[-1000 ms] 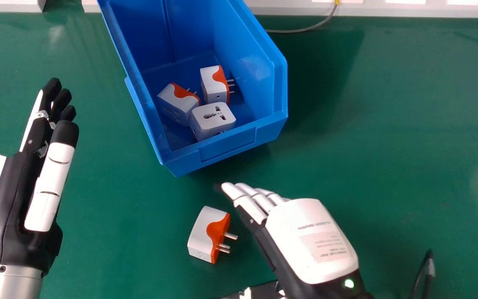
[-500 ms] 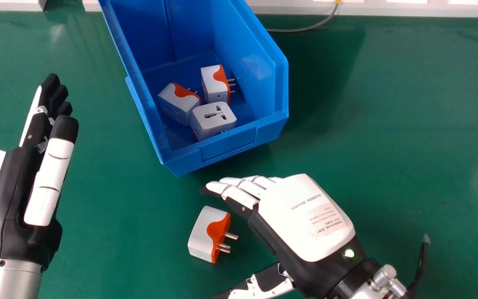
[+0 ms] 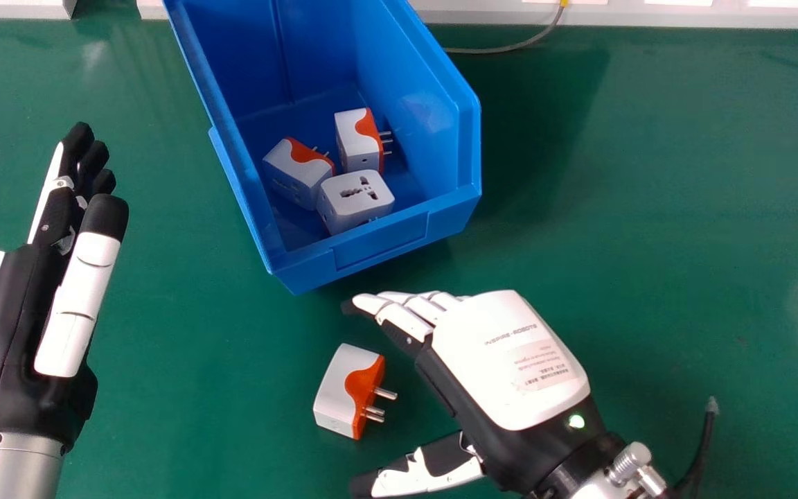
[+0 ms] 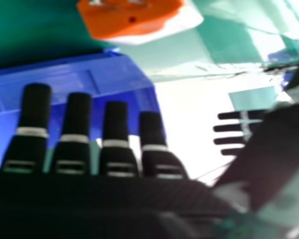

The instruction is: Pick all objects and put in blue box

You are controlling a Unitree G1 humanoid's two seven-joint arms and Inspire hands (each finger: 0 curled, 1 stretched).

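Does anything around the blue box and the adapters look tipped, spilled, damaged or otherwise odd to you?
Nothing looks spilled or damaged. The blue box stands at a slant on the table, its three adapters turned different ways, but that seems harmless. The white-and-orange adapter outside is simply not yet boxed.

The worktop (image 3: pixel 683 208) is green, with a dull sheen and a paler smudge toward the right. The blue box (image 3: pixel 382 242) stands directly on it, set at a slant — its shadow spreads to the right. Nearer, apart from the box, a white-and-orange plug adapter (image 3: pixel 335 388) lies with its metal prongs pointing right — a thin grey cable (image 3: pixel 503 50) curves at the far edge.
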